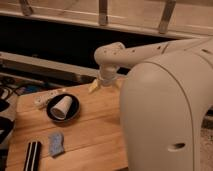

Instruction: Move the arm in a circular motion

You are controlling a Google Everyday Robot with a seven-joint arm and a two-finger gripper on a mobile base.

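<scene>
1. Large, smooth cream-white robot arm [165, 115] with a bulky rounded shell. It is filling the right side of the view, and the shell is overhanging the right end of the worktop. A tubular segment with small dark holes is running from the upper right leftward to a rounded joint [110, 52]. From there a short wrist is pointing down.

2. Small yellowish hand [104, 84]. It is hanging at the wrist's lower end, over the far edge of the worktop, beyond and to the right of the bowl and apart from it. It is wide open.

3. Light-brown wooden plank worktop [95, 130]. It is carrying items 4 to 7.

4. Round, shallow black bowl [76, 104]. It is sitting on the left half of the worktop.

5. White paper cup [62, 107]. It is lying on its side inside the bowl.

6. White bar-shaped object [47, 97], of a kind that cannot be told. It is lying just behind the bowl, near the far left edge.

7. Small crumpled blue-grey cloth [56, 143]. It is lying nearer the camera than the bowl, well apart from it.

8. Black-and-white striped oblong object [33, 155]. It is lying just left of the cloth, at the near left corner.

9. Dark cables [7, 92]. They are trailing off the worktop's left side.

10. Pale metal rail [45, 65]. It is running behind the worktop.
</scene>
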